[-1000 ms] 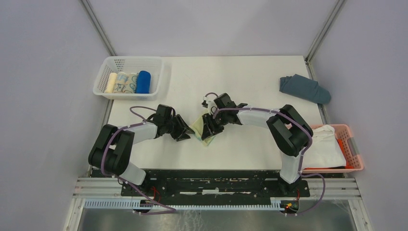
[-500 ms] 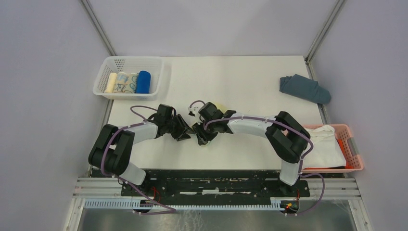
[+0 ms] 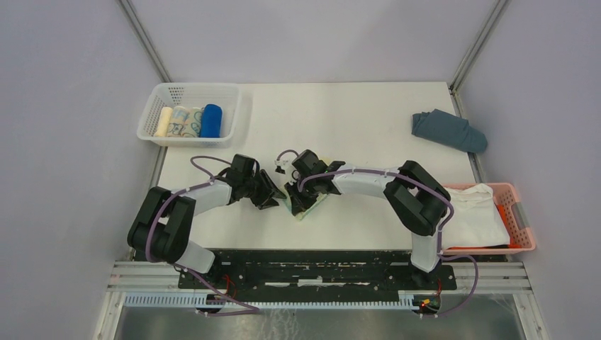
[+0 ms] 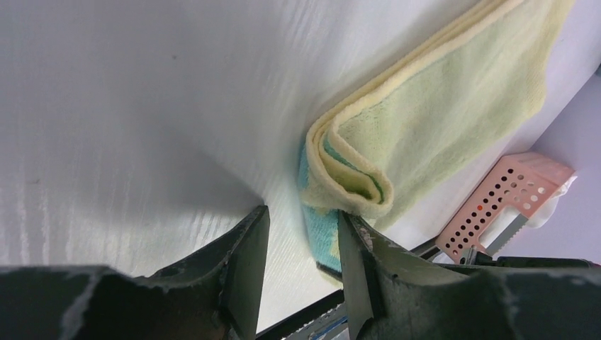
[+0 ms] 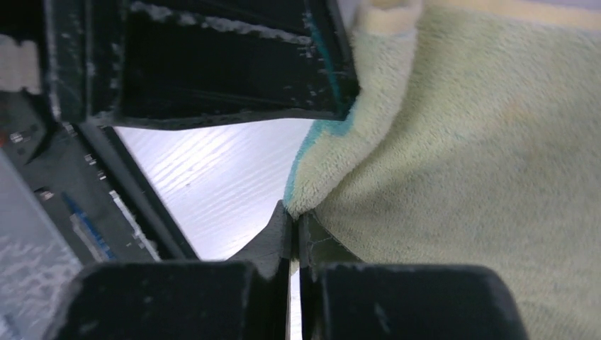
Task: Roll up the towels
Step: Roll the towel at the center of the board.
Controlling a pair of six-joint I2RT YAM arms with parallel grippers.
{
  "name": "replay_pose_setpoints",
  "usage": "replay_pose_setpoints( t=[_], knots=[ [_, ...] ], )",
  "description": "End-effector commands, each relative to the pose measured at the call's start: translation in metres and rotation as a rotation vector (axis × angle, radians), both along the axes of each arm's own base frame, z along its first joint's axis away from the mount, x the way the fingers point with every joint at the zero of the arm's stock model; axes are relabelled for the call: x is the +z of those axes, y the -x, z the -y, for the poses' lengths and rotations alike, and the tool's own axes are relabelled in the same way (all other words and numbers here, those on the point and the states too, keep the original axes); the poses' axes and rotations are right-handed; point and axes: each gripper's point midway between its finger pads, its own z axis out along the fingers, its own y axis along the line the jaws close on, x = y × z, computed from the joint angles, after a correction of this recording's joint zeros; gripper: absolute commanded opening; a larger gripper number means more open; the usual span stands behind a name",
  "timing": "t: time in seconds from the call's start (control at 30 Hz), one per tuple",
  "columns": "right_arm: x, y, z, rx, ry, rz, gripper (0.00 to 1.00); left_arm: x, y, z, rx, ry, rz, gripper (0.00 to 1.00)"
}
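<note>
Folded pale yellow towel [image 4: 439, 113] with teal patches, flat on table [image 3: 368, 127], royal blue towel [image 3: 210, 120], rolled, in basket [image 3: 191, 86]

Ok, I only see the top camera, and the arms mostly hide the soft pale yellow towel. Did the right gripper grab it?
Observer: Yes, its wrist camera shows the right gripper shut on the edge of the pale yellow cloth towel with teal patches.
Operator: And the left one?
Observer: The left gripper is open, nothing between its jaws; the towel's folded end lies just beyond one finger.
Operator: Rolled yet?
Observer: No, only folded over, teal showing underneath.
</note>
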Motion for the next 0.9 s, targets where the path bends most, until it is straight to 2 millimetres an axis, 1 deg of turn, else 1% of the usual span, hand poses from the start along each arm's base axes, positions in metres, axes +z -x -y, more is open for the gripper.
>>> replay_pose_setpoints(
  t=[0.0,0.1,0.2,0.37,0.5,0.6,0.67,0.87],
  knots=[
    [0.027,0.011,-0.029,0.077,-0.212,-0.151,0.01,-0.014,0.019,-0.02,0.046,-0.1,-0.075,0.49],
    [0.032,0.007,-0.029,0.048,-0.305,-0.237,0.01,-0.013,0.018,-0.02,0.048,-0.103,-0.075,0.49],
    [0.028,-0.001,-0.024,0.005,-0.354,-0.3,0.01,-0.014,0.016,-0.02,0.049,-0.105,-0.075,0.49],
    [0.008,-0.003,-0.013,-0.052,-0.351,-0.365,0.01,-0.016,0.008,-0.013,0.034,-0.099,-0.076,0.5],
    [-0.004,-0.003,-0.003,-0.108,-0.337,-0.384,0.04,-0.02,0.002,-0.009,0.024,-0.117,-0.075,0.52],
    [-0.01,-0.002,0.002,-0.128,-0.328,-0.388,0.05,-0.025,0.001,-0.008,0.024,-0.121,-0.088,0.53],
    [-0.014,-0.001,0.004,-0.137,-0.323,-0.397,0.05,-0.024,-0.001,-0.005,0.018,-0.112,-0.087,0.53],
    [-0.017,-0.005,0.01,-0.175,-0.312,-0.392,0.12,-0.023,-0.004,-0.006,0.024,-0.12,-0.075,0.55]
  ],
)
